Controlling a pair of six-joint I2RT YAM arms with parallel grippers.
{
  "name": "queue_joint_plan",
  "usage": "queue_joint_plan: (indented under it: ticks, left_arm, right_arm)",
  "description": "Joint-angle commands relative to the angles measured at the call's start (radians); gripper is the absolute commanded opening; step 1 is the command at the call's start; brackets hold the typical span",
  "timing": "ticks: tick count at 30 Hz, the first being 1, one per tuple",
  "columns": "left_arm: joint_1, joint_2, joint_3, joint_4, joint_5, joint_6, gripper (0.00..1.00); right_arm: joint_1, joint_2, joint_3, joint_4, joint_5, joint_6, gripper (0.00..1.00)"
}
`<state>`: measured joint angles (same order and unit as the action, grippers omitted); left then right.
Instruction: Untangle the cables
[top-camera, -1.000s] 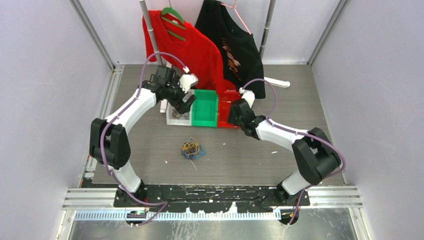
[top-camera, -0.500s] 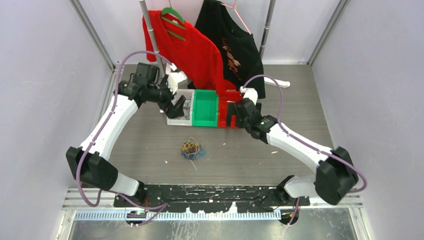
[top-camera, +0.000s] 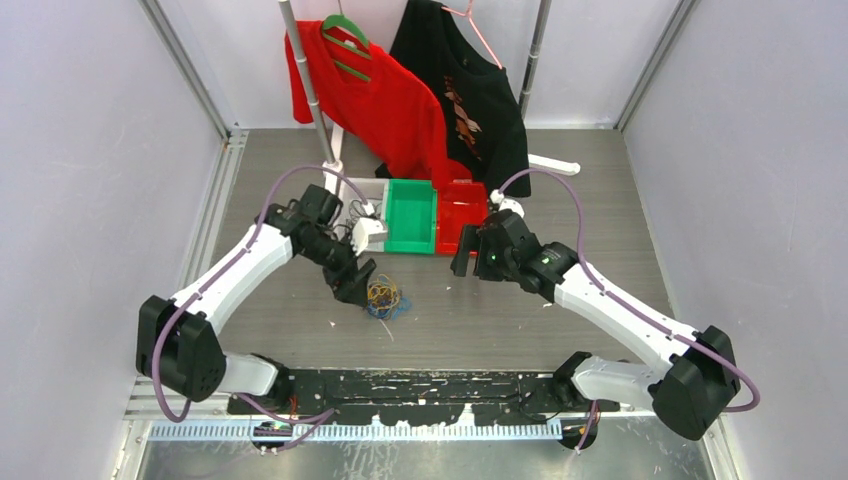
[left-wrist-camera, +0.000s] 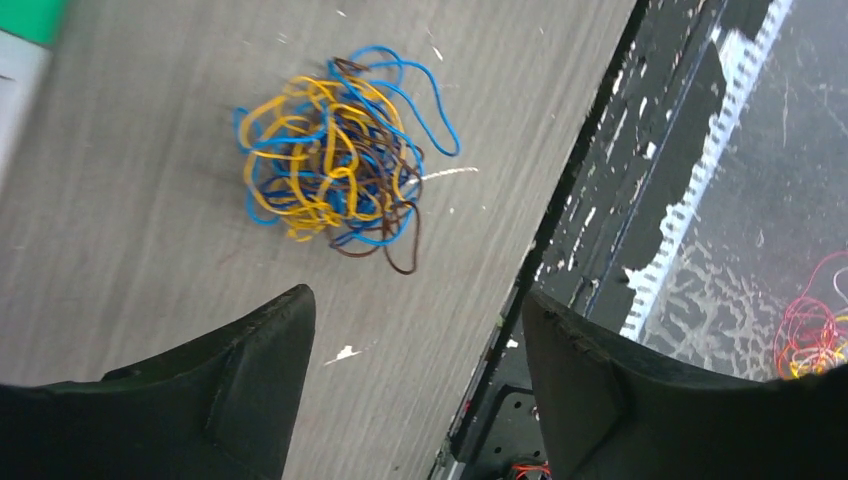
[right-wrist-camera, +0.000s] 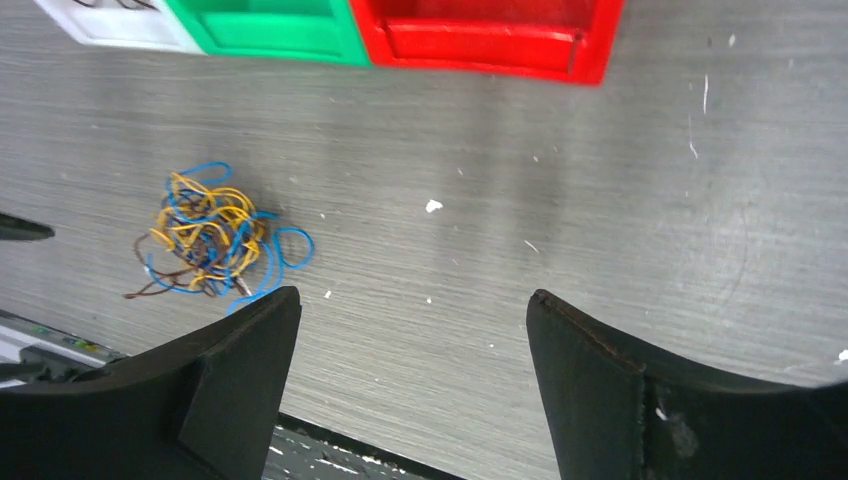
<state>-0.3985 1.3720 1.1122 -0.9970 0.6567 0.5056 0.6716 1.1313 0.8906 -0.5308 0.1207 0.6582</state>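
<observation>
Jaws on the left gripper (left-wrist-camera: 415, 300) stand apart with nothing between them. They hang low over the table (top-camera: 600, 200). The cables (left-wrist-camera: 330, 185) lie just ahead of the fingertips, not inside the gap. The cables are one small clump of yellow, blue and brown wire, all looped into each other, lying flat on the wood. The left jaws are probably wide so they can go around one side of the clump and pinch it.

Further right, the right gripper (right-wrist-camera: 412, 300) is wide too and holds nothing. From its jaws the clump is off to one side and well apart, so this arm is farther from the job. It is likely there to take the other side, since pulling loops apart needs two grips.

Beyond these jaws sit a white bin (right-wrist-camera: 110, 25), a green bin (right-wrist-camera: 270, 30) and a red bin (right-wrist-camera: 480, 40), side by side in a row. They may be there to take each color of wire once it comes free.
</observation>
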Motion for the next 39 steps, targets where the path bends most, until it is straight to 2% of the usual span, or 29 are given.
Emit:
queue_joint_plan:
  ticks: [1,4,9,15,24,29,33,39]
  left_arm:
    - [-0.051,-0.048,-0.064,0.064,-0.034,-0.001,0.77]
    - [-0.078,-0.045,-0.107,0.116,-0.1,-0.005,0.76]
    - [-0.088,-0.01,-0.134,0.196,-0.13,-0.017,0.65]
    - [-0.091,0.024,-0.141,0.242,-0.138,-0.042,0.56]
    - [-0.099,0.026,-0.183,0.271,-0.134,-0.059,0.25]
    - [-0.099,0.003,-0.185,0.268,-0.125,-0.069,0.19]
    - [-0.099,-0.011,-0.148,0.254,-0.152,-0.083,0.0]
    - [-0.099,-0.054,-0.048,0.163,-0.174,-0.092,0.0]
  right_arm:
    - [0.0,-0.018,-0.028,0.031,0.018,0.05,0.84]
    - [0.0,-0.05,-0.059,0.082,0.04,0.066,0.76]
    - [-0.001,-0.047,-0.068,0.12,0.052,0.068,0.66]
    - [0.0,-0.041,-0.054,0.152,0.089,0.079,0.62]
    - [0.0,-0.042,-0.062,0.204,0.148,0.094,0.56]
    - [-0.001,-0.037,-0.054,0.215,0.151,0.09,0.56]
    - [0.0,-0.026,-0.044,0.216,0.146,0.091,0.54]
    - [0.009,-0.02,-0.048,0.248,0.128,0.09,0.52]
